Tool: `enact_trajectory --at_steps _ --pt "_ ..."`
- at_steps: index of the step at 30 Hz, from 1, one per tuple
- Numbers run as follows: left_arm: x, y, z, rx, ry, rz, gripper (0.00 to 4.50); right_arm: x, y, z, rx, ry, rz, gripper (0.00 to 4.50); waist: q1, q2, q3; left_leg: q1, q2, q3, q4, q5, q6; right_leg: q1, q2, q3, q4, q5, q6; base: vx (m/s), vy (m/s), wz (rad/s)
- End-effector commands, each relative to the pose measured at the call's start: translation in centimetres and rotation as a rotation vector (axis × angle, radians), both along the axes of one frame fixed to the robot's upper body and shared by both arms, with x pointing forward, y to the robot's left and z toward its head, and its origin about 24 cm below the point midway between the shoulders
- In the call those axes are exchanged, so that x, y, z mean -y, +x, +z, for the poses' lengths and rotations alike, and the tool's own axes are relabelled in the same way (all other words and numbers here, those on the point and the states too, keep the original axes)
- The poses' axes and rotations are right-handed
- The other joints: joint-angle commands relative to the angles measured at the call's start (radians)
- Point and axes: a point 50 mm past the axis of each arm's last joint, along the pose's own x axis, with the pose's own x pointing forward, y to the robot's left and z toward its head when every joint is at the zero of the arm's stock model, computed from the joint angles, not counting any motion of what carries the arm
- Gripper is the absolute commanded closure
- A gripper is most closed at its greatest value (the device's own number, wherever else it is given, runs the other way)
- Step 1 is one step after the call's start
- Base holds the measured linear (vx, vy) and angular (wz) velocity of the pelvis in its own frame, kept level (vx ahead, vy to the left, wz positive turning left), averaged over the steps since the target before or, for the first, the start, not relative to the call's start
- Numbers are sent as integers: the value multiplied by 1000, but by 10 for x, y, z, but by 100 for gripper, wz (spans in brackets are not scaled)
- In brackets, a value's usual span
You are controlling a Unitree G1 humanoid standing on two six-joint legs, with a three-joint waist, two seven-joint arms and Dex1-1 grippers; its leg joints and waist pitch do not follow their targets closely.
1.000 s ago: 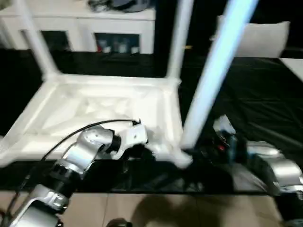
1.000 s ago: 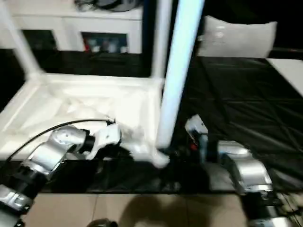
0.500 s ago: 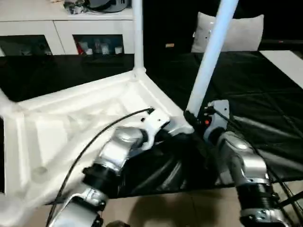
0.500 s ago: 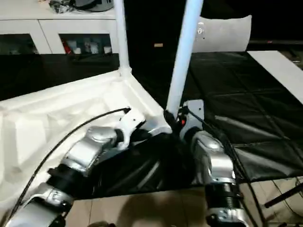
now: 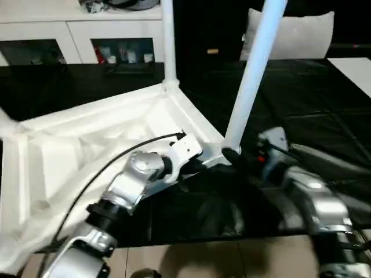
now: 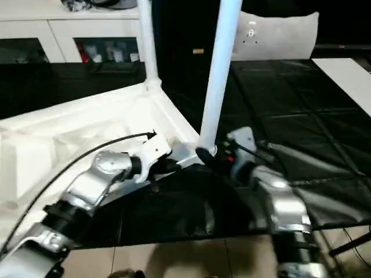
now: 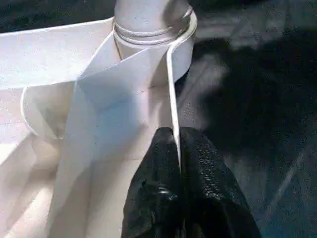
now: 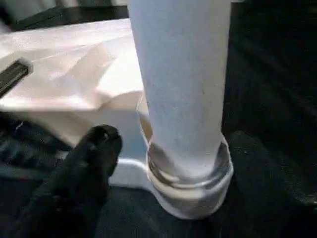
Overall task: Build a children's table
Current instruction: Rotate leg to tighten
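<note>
Left gripper (image 7: 177, 163) pinched shut on the thin side rim of the children's table (image 5: 87, 145), one black finger on each face of the rim, just short of the near corner socket (image 7: 168, 34). Right gripper (image 5: 240, 162) low beside that same corner, on the dark side of it; one black finger (image 8: 96, 148) just beside the socket's base and apart from the leg, jaws standing open with the leg's base and socket between them, not gripped. From that socket rises the near leg (image 5: 252, 75), upright with a slight lean, seated down to a ringed collar (image 8: 190, 171). Table upside down on the black surface (image 5: 301, 98), ribbed underside up, turned at an angle so the gripped corner points toward the right arm. Second leg (image 5: 168, 40) upright at the far corner. Beyond, a long white cabinet (image 5: 81, 35) with glass-fronted openings, and a white cushion (image 5: 295, 35) to its right.
</note>
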Motion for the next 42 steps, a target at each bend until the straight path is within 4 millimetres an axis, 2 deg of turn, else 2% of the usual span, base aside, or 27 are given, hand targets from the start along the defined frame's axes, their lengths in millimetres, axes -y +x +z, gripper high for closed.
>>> enact_trajectory --at_steps 1,3,10,14,17,18,21,23,26,32,35,36,37,39,41,42 --pt "2 -6 0 4 13 -115 450 4 -4 8 25 -6 94 31 5 -12 -59 13 66 -25 -54 -178 86 44 -83 50 -72 -152 -208 0 0 0" --pt "-2 -8 1 7 24 -175 450 11 -7 11 22 -53 171 10 9 -12 -58 15 68 -24 -54 -185 83 44 -85 51 -72 -169 -209 0 0 0" --pt "-18 -25 1 -19 90 -452 450 20 -19 19 -26 -131 453 10 33 -16 -61 17 73 -23 -50 -178 89 42 -86 48 -63 -150 -227 0 0 0" --pt "-24 -32 -1 -42 122 -551 450 19 -25 20 -50 -140 584 48 45 -21 -61 18 76 -21 -50 -174 89 39 -89 50 -62 -163 -230 0 0 0" --pt "-25 -33 0 -46 122 -588 450 15 -31 20 -90 -118 683 70 52 -19 -61 20 78 -21 -51 -185 81 38 -88 50 -61 -174 -230 0 0 0" --pt "-25 -33 1 -44 120 -592 450 14 -32 20 -98 -114 699 89 51 -20 -61 19 77 -21 -52 -187 81 38 -87 50 -60 -173 -231 0 0 0" --pt "-24 -33 1 -42 123 -607 450 12 -34 20 -104 -106 735 97 52 -22 -59 19 77 -22 -52 -197 75 37 -90 51 -63 -202 -222 0 0 0" --pt "-24 -33 1 -41 123 -612 450 12 -35 19 -114 -100 745 128 53 -21 -59 19 77 -23 -52 -202 71 37 -90 51 -64 -216 -220 0 0 0" --pt "-24 -33 0 -40 122 -623 450 10 -36 18 -122 -85 770 146 53 -23 -58 19 76 -23 -52 -209 63 36 -90 51 -66 -238 -213 0 0 0" --pt "-24 -34 -2 -42 121 -618 450 8 -38 17 -146 -59 784 197 55 -23 -58 19 76 -23 -52 -200 64 35 -89 51 -65 -228 -212 0 0 0" --pt "-21 -30 -2 -57 90 -527 450 3 -38 16 -154 2 715 223 56 -21 -58 20 76 -23 -51 -194 67 35 -89 51 -64 -216 -219 0 0 0" --pt "-20 -29 -1 -62 80 -508 450 2 -37 16 -155 7 698 232 56 -23 -57 19 75 -23 -52 -200 64 35 -89 51 -66 -229 -218 0 0 0" --pt "-20 -28 -1 -63 79 -504 450 2 -37 16 -155 8 695 237 54 -24 -55 18 75 -23 -54 -207 59 35 -89 51 -66 -244 -214 0 0 0" --pt "-16 -25 1 -71 51 -438 450 -4 -32 14 -159 6 596 242 48 -22 -49 20 73 -26 -60 -254 37 33 -91 51 -75 -340 -191 0 0 0" --pt "-7 -19 4 -80 2 -318 450 -14 -22 10 -137 -14 429 245 40 -21 -44 25 72 -30 -63 -287 11 28 -93 52 -83 -414 -171 0 0 0" --pt "-2 -17 5 -84 -20 -270 450 -16 -17 7 -143 -22 357 247 34 -24 -43 25 68 -32 -64 -307 -1 28 -94 51 -89 -458 -158 0 0 0"
